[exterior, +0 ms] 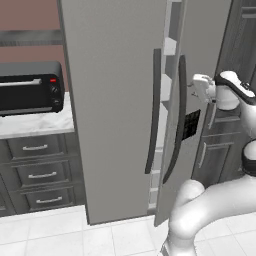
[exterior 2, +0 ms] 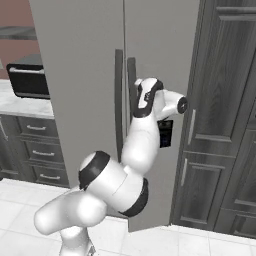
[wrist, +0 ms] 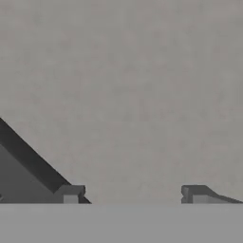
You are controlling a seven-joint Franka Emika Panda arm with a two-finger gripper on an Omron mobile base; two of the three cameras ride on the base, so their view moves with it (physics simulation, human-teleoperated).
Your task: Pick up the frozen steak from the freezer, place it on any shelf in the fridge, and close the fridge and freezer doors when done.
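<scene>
Beside wider door [exterior: 115, 110] | freezer door [exterior: 192, 75] ajar | handle [exterior: 177, 120] vertical

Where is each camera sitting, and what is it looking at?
Left base view: behind the arm on its left, facing the grey fridge and freezer doors, toaster oven at left; white arm at lower right, gripper by the narrower door.
Right base view: behind on the right, facing the same doors; the arm rises from the lower left.
Hand view: on the hand, close against a flat grey door face; gripper fingertips apart.
Both base views share the doors, dark handles and toaster oven.
</scene>
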